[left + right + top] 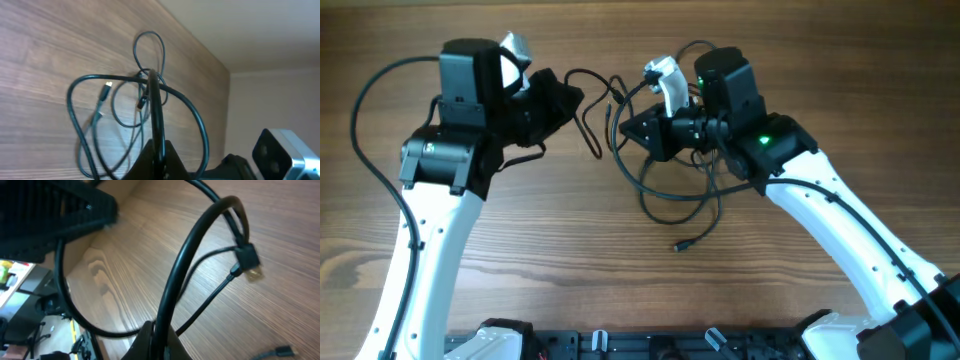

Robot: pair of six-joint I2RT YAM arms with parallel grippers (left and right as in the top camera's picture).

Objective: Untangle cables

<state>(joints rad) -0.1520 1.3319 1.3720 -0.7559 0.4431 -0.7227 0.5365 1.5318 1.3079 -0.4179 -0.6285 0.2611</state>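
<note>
Finds the black two-finger left gripper (570, 98) pinched fully closed on a strand of the thin black flexible cables (665, 195), lifted off the brown wood-grain table (520, 260). Notes, in the left wrist view, that strand running straight up from the closed jaws into a crossing (150, 80) where several loops meet, with a gold-tipped plug (106, 91) hanging beside it.

Sees a slack span sagging between the two arms.

Finds the black two-finger right gripper (632, 126) likewise closed tight on a strand. Most of the bundle lies in loose loops on the table below and just beside it. Records a small black plug (678, 246) lying free at the bottom of the loops, apart from both arms.

Judges the main hazards as follows:
- Pulling the arms apart with both grips this close to the crossing risks cinching it into a firm knot.
- A plug head may catch inside a loop and drag the whole bundle.
- A thin strand may slip from the closed jaws under tension.
- Loops near the right wrist may hook on the arm itself.

Cannot tell how many separate cords make up the tangle.
</note>
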